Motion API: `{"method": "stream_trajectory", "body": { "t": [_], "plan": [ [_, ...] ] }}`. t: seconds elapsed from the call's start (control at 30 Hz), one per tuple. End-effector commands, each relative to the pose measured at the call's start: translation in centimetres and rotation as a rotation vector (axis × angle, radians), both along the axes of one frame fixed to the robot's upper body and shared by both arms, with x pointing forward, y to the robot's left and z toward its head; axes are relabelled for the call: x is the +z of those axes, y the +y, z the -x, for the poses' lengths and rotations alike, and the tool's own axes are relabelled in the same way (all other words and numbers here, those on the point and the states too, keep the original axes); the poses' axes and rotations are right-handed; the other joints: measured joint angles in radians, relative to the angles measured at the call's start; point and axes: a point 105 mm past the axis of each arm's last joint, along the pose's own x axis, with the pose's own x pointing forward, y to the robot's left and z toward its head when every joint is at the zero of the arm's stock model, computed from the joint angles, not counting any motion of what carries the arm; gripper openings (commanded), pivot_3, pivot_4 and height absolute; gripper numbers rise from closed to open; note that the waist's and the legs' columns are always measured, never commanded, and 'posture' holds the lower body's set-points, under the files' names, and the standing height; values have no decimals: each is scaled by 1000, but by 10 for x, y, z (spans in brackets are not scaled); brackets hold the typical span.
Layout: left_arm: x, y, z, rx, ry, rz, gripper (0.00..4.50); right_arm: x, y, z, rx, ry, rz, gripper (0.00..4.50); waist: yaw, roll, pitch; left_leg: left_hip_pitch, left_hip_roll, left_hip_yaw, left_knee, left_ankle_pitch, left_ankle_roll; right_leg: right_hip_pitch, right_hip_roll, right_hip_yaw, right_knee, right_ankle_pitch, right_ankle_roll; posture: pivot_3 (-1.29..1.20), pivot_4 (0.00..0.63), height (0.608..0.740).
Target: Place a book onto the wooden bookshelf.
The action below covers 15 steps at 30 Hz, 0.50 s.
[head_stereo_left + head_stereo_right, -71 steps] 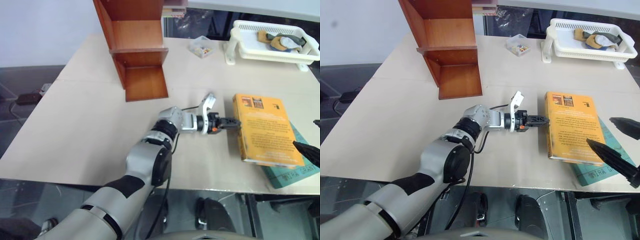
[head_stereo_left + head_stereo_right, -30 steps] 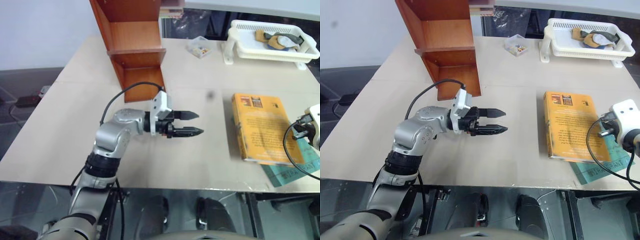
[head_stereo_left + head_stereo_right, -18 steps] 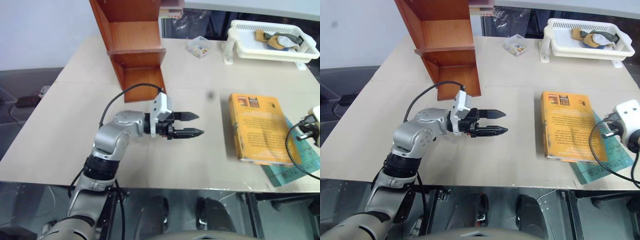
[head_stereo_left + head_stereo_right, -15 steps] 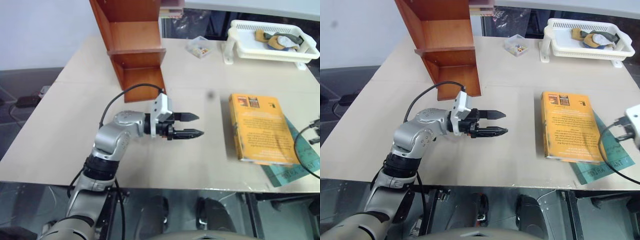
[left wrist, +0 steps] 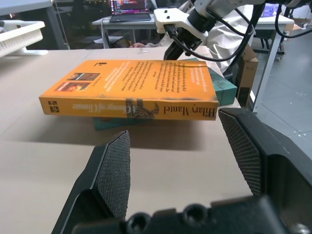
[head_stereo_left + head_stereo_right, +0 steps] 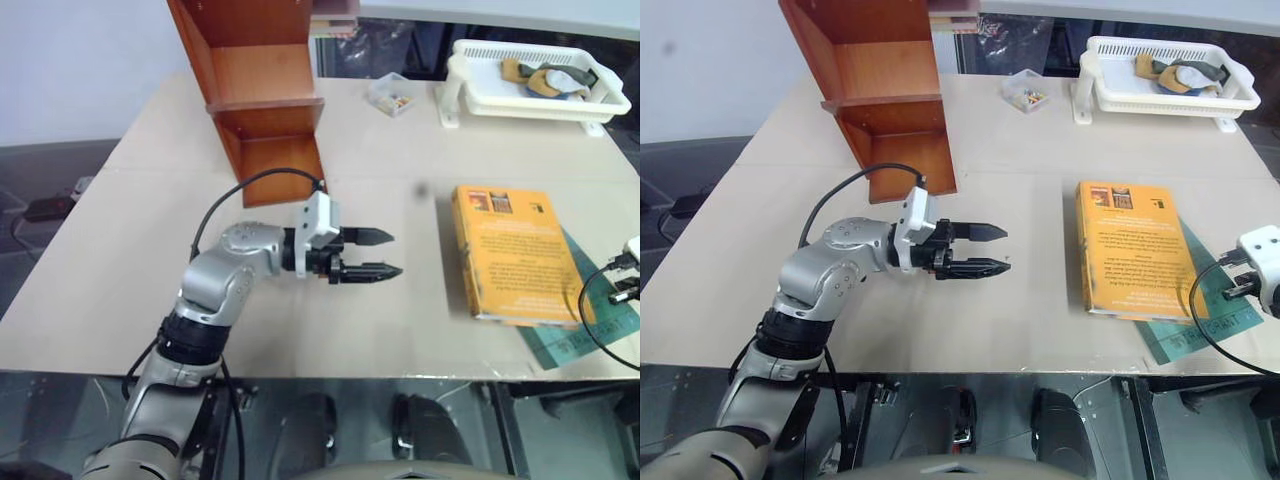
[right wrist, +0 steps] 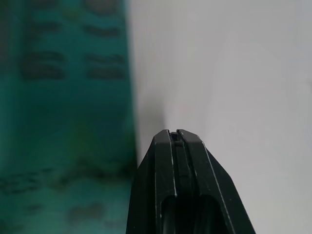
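Since a second ago the right arm has come down to the table beside the teal book. One table [image 6: 130, 250], one wooden bookshelf [image 6: 262, 95], one white basket tray [image 6: 535, 82], two stacked books, the orange-yellow one atop a teal book [image 6: 580, 335], well apart from the bookshelf. Left gripper [image 6: 385, 254] spread, empty; right gripper [image 7: 176, 134] pressed together, empty.

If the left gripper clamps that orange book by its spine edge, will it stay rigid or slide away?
The book looks thick, so it probably stays fairly stiff, though a paperback's far side may droop. It lies flat, partly on the teal book, so a push may slide both along the table.
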Motion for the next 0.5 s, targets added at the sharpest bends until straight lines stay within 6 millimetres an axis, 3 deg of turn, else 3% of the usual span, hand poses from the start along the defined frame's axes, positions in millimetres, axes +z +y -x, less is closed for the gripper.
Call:
{"method": "stream_trajectory", "body": {
  "t": [0.03,0.23,0.5],
  "plan": [
    [11,-1,7,-18,-41,33,3345,13,25,-7,72,-47,-90,0,-2,0,0,0,0,0,0,0,0,0,0,0,0,0,0,0,150,740],
    [11,2,4,-8,-34,28,3345,20,40,-11,115,-74,-140,0,0,1,0,0,0,0,0,-1,1,0,0,0,0,0,0,0,150,740],
    [4,10,-7,44,9,5,3345,44,18,-2,91,-168,34,0,2,0,0,-1,0,0,0,0,0,0,0,0,0,0,0,0,150,740]
  ]
}}
